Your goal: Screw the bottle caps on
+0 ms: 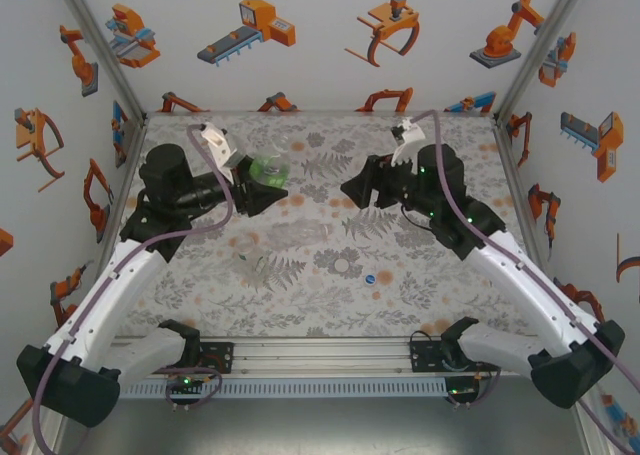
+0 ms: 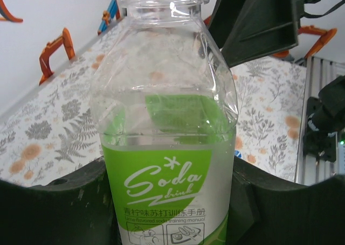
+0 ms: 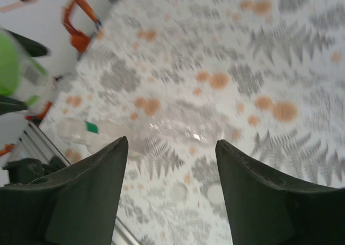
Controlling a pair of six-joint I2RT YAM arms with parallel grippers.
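Bright, even, diffuse light fills the top view. The surface [image 1: 400,275] carries only faint, soft-edged shadows, and the frame posts [image 1: 105,45] lean outward toward the left and right edges, a wide-angle bend. In the left wrist view the green-labelled bottle [image 2: 167,148] is sharp, with white glare streaks on its shoulder, while the far background goes soft. The left end effector [image 2: 167,175] and right end effector [image 3: 171,141] show as dark, underexposed shapes. The right wrist view is blurred throughout, most smeared at its left edge.
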